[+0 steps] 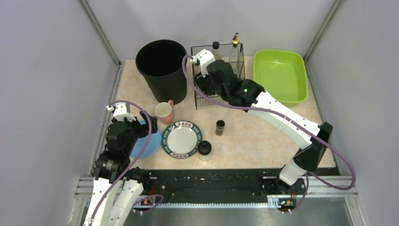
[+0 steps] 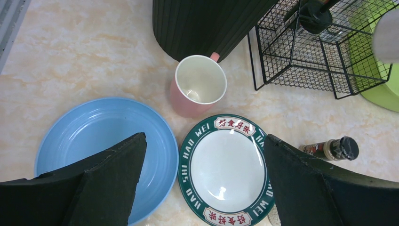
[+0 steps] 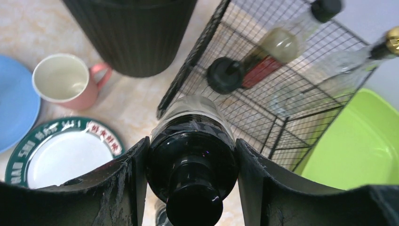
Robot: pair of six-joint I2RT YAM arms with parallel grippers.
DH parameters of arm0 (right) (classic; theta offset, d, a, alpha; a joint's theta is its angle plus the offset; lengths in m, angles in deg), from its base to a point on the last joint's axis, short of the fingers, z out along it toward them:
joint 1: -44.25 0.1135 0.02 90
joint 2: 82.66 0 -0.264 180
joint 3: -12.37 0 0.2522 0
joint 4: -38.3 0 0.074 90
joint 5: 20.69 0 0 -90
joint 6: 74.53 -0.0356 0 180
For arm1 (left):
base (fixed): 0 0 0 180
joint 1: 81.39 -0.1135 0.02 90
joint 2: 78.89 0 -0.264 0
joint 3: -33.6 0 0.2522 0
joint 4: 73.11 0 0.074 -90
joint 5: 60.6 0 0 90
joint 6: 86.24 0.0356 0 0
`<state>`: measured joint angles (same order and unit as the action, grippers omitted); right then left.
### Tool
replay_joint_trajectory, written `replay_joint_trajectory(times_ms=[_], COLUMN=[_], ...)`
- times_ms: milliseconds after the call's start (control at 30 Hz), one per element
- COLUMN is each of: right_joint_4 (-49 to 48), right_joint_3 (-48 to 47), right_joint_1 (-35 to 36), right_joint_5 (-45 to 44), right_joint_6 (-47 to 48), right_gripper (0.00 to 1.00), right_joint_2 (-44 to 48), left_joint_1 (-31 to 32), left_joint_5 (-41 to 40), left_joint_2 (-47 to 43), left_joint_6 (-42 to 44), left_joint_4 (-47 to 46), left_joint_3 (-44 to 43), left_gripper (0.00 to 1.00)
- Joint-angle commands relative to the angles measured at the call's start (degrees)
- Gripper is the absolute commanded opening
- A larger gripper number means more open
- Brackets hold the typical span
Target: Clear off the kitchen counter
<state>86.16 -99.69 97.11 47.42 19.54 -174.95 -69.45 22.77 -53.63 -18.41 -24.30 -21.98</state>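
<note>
My right gripper (image 3: 190, 146) is shut on a clear glass jar with a black knobbed lid, holding it in the air over the front left corner of the black wire basket (image 3: 282, 94). Two bottles (image 3: 263, 61) lie inside that basket. On the kitchen counter (image 1: 263, 136) sit a pink mug (image 2: 197, 89), a blue plate (image 2: 94, 141), a green-rimmed white plate (image 2: 226, 165), a small spice jar (image 1: 219, 127) and a black-capped jar (image 1: 204, 150). My left gripper (image 2: 204, 141) hangs open above the gap between the two plates, with nothing between its fingers.
A tall black bin (image 1: 162, 68) stands at the back left, just behind the mug. A lime-green tray (image 1: 280, 75) lies at the back right beside the basket. Grey walls close in three sides, and a black rail (image 1: 207, 181) runs along the front.
</note>
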Motion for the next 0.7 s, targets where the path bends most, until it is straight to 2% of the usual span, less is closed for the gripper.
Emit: replay_joint_trajectory(times_ms=[0, 133, 667], right_joint_4=[-4.3, -4.9, -6.8], right_joint_3=[-6.4, -9.6, -18.9], right_joint_1=[-4.2, -7.6, -15.6], right_joint_5=[-4.9, -6.7, -3.6], right_joint_6=[1.5, 1.4, -1.3], right_gripper=[0.0, 0.0, 0.0], right_joint_2=[1.0, -1.8, -15.1], left_joint_1=[0.1, 0.1, 0.1], left_joint_5=[0.4, 0.5, 0.7], left_joint_2=[-0.3, -0.2, -0.2], left_joint_6=[0.4, 0.4, 0.6], left_joint_4=[-0.4, -0.5, -0.6], left_joint_3=[0.0, 0.1, 0.1], left_gripper=[0.99, 0.99, 0.99])
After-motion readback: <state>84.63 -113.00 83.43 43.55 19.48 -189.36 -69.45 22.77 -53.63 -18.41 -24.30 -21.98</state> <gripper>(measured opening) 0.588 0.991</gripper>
